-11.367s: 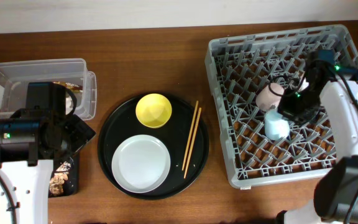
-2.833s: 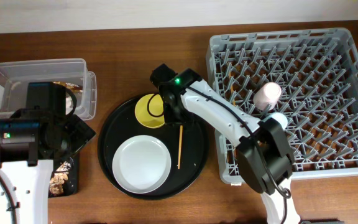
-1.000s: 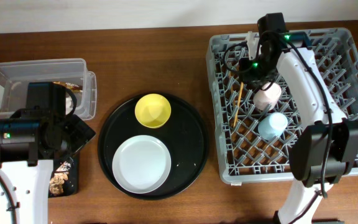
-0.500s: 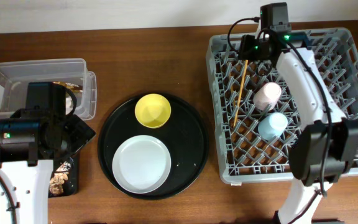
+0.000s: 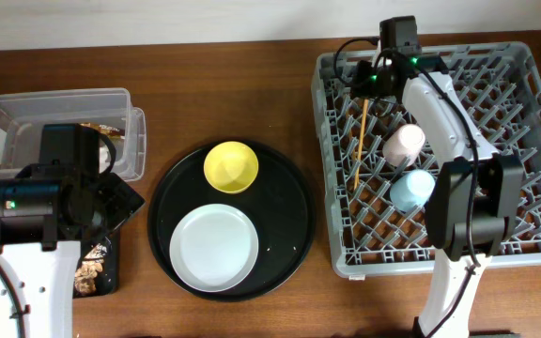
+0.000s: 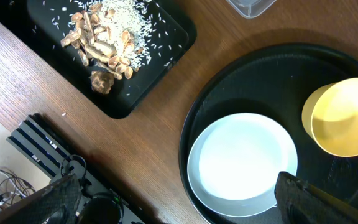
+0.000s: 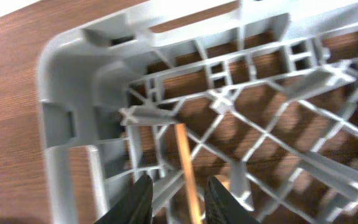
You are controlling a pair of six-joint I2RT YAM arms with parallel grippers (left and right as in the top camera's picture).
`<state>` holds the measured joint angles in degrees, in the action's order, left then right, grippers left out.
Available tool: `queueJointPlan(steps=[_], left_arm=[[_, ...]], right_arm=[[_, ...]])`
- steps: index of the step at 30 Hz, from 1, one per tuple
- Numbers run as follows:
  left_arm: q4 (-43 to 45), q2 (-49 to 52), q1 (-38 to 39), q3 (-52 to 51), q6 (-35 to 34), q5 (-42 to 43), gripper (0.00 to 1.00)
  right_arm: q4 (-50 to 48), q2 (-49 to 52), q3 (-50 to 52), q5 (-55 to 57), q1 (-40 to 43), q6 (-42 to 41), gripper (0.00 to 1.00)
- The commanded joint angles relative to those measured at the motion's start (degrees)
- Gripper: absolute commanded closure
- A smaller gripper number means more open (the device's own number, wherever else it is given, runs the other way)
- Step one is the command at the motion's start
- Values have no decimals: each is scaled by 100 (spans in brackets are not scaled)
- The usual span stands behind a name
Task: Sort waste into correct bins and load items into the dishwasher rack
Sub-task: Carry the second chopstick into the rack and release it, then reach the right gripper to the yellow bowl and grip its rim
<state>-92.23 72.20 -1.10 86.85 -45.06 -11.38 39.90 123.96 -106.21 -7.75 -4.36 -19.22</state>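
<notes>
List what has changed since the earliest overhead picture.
The chopsticks left the round black tray: the right gripper took them, carried them right and set them in the far-left part of the dishwasher rack, where its jaws now stand apart around one stick. The plate, yellow bowl, pink cup, blue cup and left arm stayed put.

Left arm: well left of the dishwasher rack [image 5: 524,235], wrist pointing down.
Left gripper [image 6: 180,196]: fingers wide apart.
Right gripper [image 5: 368,83]: above the rack's far left corner, fingers parted.
</notes>
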Motion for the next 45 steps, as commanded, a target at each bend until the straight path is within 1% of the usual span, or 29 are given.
queueJointPlan(steps=[1, 2, 5, 6, 7, 9, 17, 19, 21, 25, 26, 27, 29, 31, 32, 33, 35, 37, 39, 43, 45], left_arm=[[-4, -50, -20, 37, 9, -20, 1], [-4, -50, -20, 37, 9, -20, 1], [-4, -50, -20, 37, 9, -20, 1], [-4, -50, -20, 37, 9, -17, 1], [-4, -50, -20, 37, 9, -20, 1], [-4, -50, -20, 37, 9, -20, 1], [-4, -50, -20, 37, 9, -17, 1], [-4, -50, -20, 37, 9, -20, 1], [-4, -50, -20, 37, 9, -20, 1], [-4, -50, -20, 37, 9, -20, 1], [-4, -50, -20, 37, 9, -20, 1], [-4, -50, -20, 37, 9, -20, 1], [-4, -50, -20, 37, 9, -20, 1], [-4, -50, -20, 37, 9, -20, 1], [-4, -50, -20, 37, 9, -20, 1], [-4, -50, -20, 37, 9, -20, 1], [-4, -50, -20, 37, 9, -20, 1], [-4, -50, -20, 37, 9, -20, 1], [-4, -50, -20, 37, 9, -20, 1], [-4, -50, -20, 37, 9, -20, 1], [-4, -50, -20, 37, 9, -20, 1]], right_arm=[[-33, 4, 0, -640, 26, 57, 70], [-24, -17, -13, -824, 26, 160, 70], [37, -61, -74, -782, 33, 177, 70], [87, -61, -74, -619, 31, 173, 70], [299, -61, -74, -96, 24, 85, 72], [627, -61, -74, 372, 26, 79, 73], [879, 9, 46, 391, 22, 184, 72], [898, 28, 46, 302, -7, 188, 72], [903, -94, 26, -129, -87, 225, 73], [1137, -649, -17, -931, -247, 223, 73], [1331, -918, -20, -1215, -372, 225, 72], [1491, -1106, -20, -1497, -546, 243, 67], [1655, -1268, -20, -1716, -997, 330, 54], [1517, -1202, -13, -1613, -1845, 769, 25], [1357, -1115, -9, -1340, -2253, 811, 20], [1211, -1045, -9, -1005, -2566, 809, 19], [763, -704, -9, 199, -3440, 809, 20], [479, -428, -9, 1117, -3928, 807, 21], [90, -66, -9, 1707, -4312, 807, 28], [-212, 352, -9, 1716, -4411, 758, 30], [-332, 577, -9, 1344, -4402, 761, 35]])
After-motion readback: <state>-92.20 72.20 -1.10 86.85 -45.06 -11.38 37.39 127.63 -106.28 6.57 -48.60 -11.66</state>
